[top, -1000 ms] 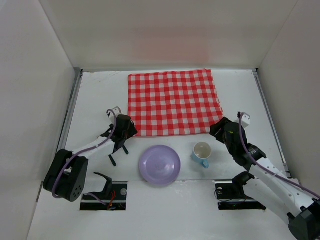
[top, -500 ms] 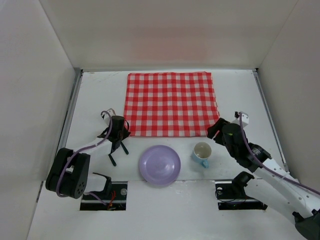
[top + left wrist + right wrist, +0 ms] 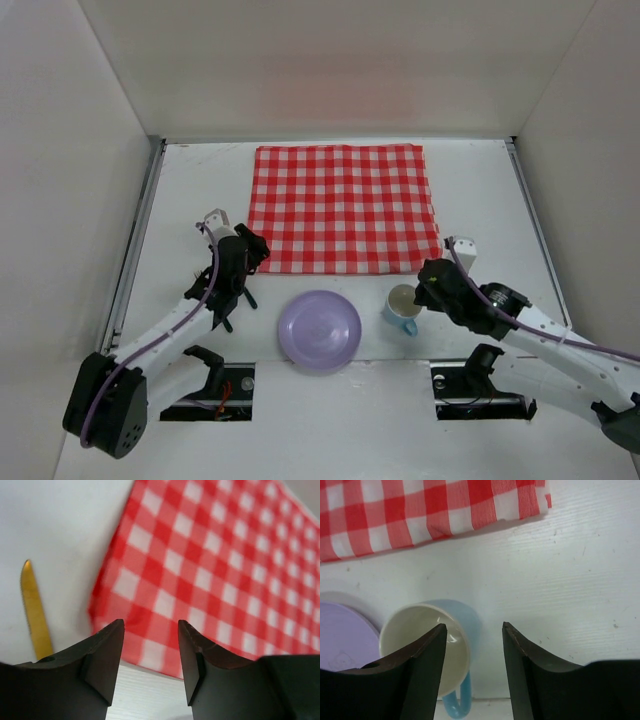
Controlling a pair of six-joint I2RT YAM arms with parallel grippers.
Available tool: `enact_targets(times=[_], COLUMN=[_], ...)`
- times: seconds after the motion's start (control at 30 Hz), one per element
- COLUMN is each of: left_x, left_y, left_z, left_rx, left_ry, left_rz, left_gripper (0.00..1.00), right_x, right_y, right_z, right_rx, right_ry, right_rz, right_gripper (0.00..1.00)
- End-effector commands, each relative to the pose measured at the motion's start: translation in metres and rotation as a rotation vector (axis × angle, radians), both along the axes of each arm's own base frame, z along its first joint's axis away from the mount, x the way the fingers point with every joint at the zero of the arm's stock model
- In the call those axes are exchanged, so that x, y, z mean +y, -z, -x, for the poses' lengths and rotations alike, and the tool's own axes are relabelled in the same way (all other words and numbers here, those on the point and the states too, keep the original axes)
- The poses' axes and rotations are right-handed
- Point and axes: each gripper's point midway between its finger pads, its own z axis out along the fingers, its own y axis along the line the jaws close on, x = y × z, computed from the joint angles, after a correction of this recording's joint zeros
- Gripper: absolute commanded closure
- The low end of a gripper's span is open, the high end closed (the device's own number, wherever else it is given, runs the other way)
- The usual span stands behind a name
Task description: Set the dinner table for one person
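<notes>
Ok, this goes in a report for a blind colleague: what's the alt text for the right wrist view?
The open right claw hangs over a light blue mug with a cream inside, its handle toward the camera, on the white dinner table. A lilac plate sits at the left edge; the red-checked cloth runs along the top.

The left arm (image 3: 165,335) and right arm (image 3: 555,375) are glossy white links with rounded black joints, and a purple cable (image 3: 214,268) runs along each. The left pincer (image 3: 151,630) and right pincer (image 3: 474,630) have matte black wedge-shaped fingers.
</notes>
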Motion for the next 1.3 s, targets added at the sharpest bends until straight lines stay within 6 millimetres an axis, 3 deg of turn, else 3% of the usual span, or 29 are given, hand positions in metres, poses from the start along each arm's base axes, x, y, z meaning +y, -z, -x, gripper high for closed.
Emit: enact_targets(times=[0.0, 0.17, 0.53, 0.67, 0.83, 0.93, 1.03, 1.17, 1.27], left_x=[-0.002, -0.021, -0.039, -0.043, -0.042, -0.042, -0.038, -0.033, -0.029], left_y=[-0.036, -0.049, -0.034, -0.034, -0.027, -0.024, -0.021, -0.018, -0.015], left_z=[-0.004, -0.005, -0.008, -0.008, -0.008, -0.005, -0.006, -0.006, -0.007], left_rx=[-0.135, -0.202, -0.204, -0.221, -0.219, -0.214, -0.213, -0.211, -0.215], left_ry=[-0.017, 0.036, 0.078, 0.088, 0.090, 0.095, 0.085, 0.071, 0.059], left_rz=[-0.009, -0.002, 0.006, 0.016, 0.016, 0.017, 0.015, 0.019, 0.012], left_gripper=[0.55, 0.54, 0.54, 0.54, 0.54, 0.54, 0.53, 0.53, 0.53], right_x=[0.001, 0.019, 0.031, 0.027, 0.029, 0.028, 0.029, 0.026, 0.019], right_y=[0.006, 0.023, 0.044, 0.027, -0.024, -0.055, -0.088, -0.117, -0.123], right_z=[0.007, 0.006, -0.004, -0.010, -0.023, -0.044, -0.079, -0.147, -0.207], right_rx=[0.056, 0.100, 0.123, 0.091, 0.003, -0.058, -0.140, -0.211, -0.215], right_ry=[0.002, -0.023, -0.035, -0.023, -0.026, -0.010, 0.013, 0.048, 0.086], right_rz=[0.026, 0.000, -0.071, -0.076, -0.115, -0.121, -0.129, -0.102, -0.084], right_gripper=[0.47, 0.53, 0.79, 0.89, 0.91, 0.91, 0.91, 0.90, 0.91])
